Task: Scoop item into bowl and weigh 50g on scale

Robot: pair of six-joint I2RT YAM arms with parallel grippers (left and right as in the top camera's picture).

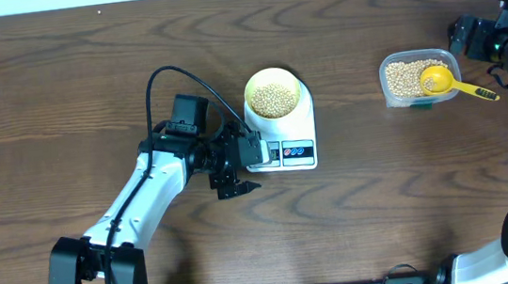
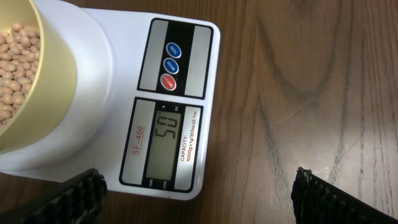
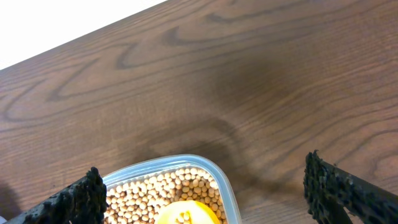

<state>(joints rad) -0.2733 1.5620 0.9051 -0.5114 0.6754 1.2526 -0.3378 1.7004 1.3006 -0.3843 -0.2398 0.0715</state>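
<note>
The pale bowl (image 1: 272, 76) of soybeans (image 1: 274, 100) is pictured on the white scale (image 1: 301, 118), its display (image 2: 169, 138) showing 50; the left pincer (image 1: 238, 185) is held released just beside the scale's front edge, the right pincer (image 3: 206, 194) released near the clear tub (image 1: 388, 71) where the yellow scoop (image 1: 441, 80) is laid. The weighing is judged best closed with both arms kept off the platform, so that the reading is not disturbed

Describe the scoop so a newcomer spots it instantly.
On the wooden table, look to the far right for the clear plastic tub of beans. The scoop lies in it, handle poking out over the rim to the right. Nothing else here is bright yellow with a long handle.
</note>
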